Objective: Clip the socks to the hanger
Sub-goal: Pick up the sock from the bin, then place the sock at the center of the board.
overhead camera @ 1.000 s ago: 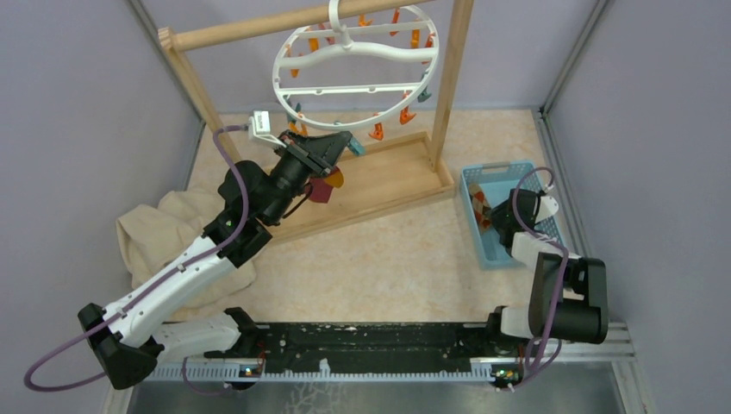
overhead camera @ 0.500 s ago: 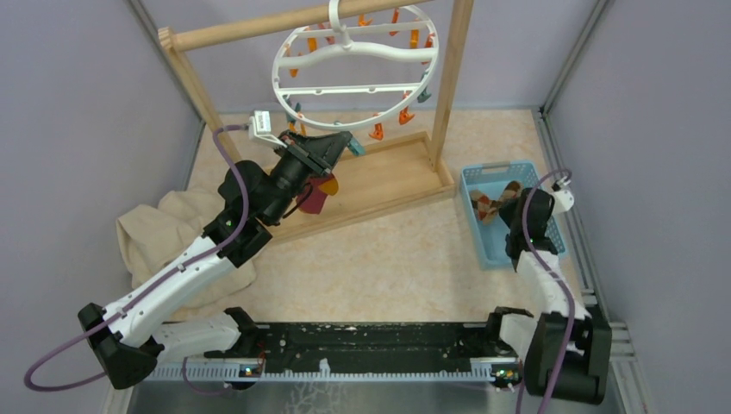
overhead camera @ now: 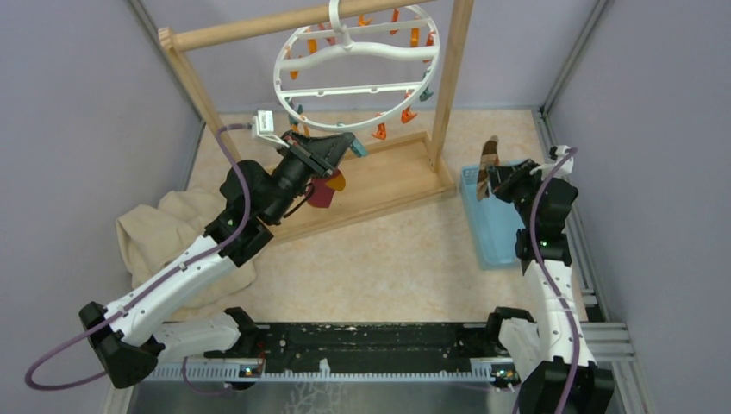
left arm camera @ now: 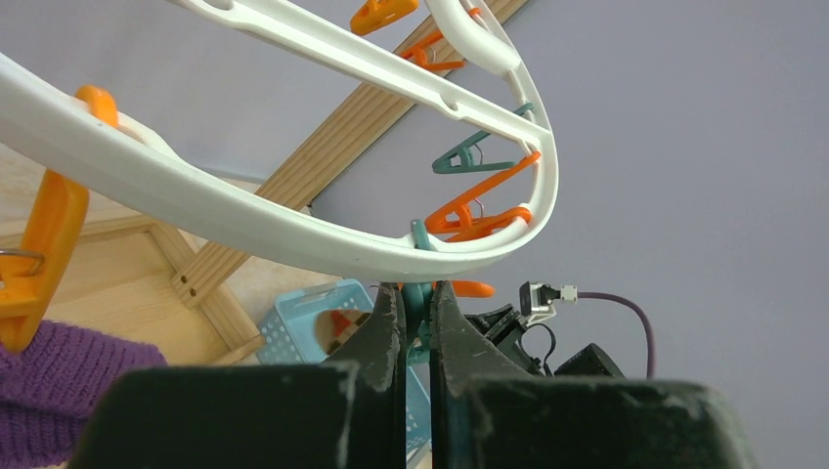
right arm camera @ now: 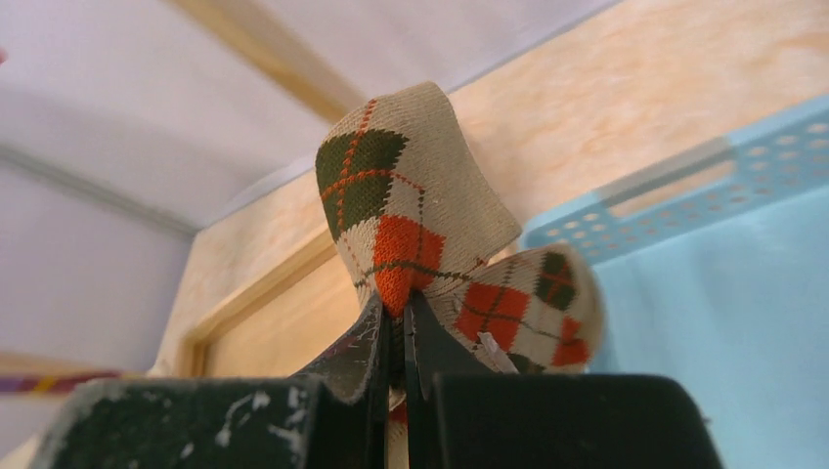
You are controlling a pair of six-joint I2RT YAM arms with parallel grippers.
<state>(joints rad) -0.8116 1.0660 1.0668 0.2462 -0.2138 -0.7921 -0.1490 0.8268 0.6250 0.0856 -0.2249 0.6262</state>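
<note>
Right gripper (right arm camera: 396,327) jaws clamped on tan sock (right arm camera: 415,195), frame centre. Left gripper (left arm camera: 416,303) jaws pinching teal clip (left arm camera: 418,281) under hanger (left arm camera: 244,210) rim.

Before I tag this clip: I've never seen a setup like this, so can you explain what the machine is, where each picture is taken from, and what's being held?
These are two robot arms bolted at the near edge of the table, each ending in a two-finger gripper. The wide picture looks down from above and behind them. The other two come from cameras on the wrists. On the table sit a wooden stand carrying a white ring hanger with coloured clips, a blue basket and a beige cloth. The left gripper is pinched shut on a teal clip under the ring, and a purple sock hangs beside it. The right gripper holds a tan argyle sock up beside the basket.
</note>
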